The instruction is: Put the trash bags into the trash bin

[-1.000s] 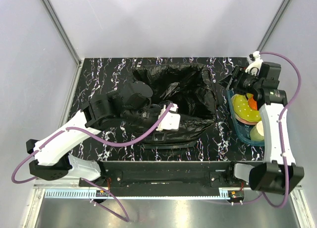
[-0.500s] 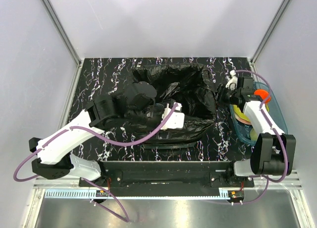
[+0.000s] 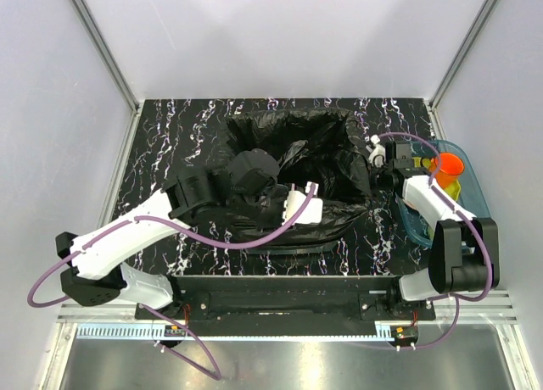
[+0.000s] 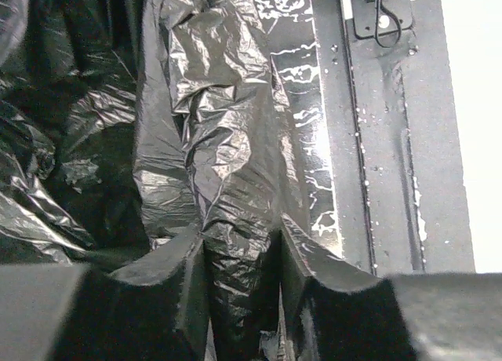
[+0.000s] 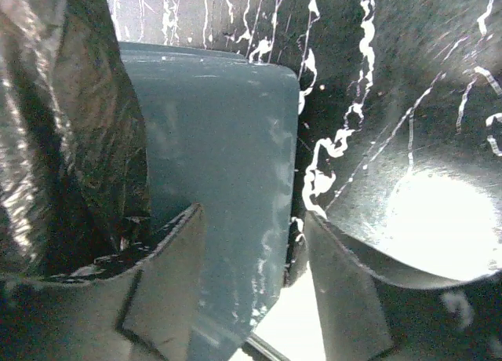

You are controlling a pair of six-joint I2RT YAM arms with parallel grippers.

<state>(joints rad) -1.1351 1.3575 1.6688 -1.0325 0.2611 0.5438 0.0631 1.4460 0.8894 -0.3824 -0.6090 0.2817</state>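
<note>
On the left, the left arm reaches in from the near-left corner of the black marbled table (image 3: 170,136) to the near side of the trash bag (image 3: 322,165). Its wrist view shows the left gripper (image 4: 241,234) closed on an upright fold of the glossy, wrinkled film. The fold fills the whole gap between the two dark fingers (image 4: 184,278) and runs away from them as a long ridge. Beside it on the right lie a strip of tabletop and the table's near edge. From above, the bag stands open around a deep black hollow in the middle of the table, slightly toward the far side, draped over the trash bin so that the bin hardly shows there. Further right, the right gripper (image 5: 252,213) sits low at the bag's right edge, between the bag and a blue tray (image 3: 414,223). Its jaws stand apart over a bare, rounded corner of the trash bin (image 5: 227,141), with bag film bunched against the bin on the left. Whether the fingers touch the bin wall cannot be told. At the far right, the tray holds an orange cup (image 3: 449,164).
</note>
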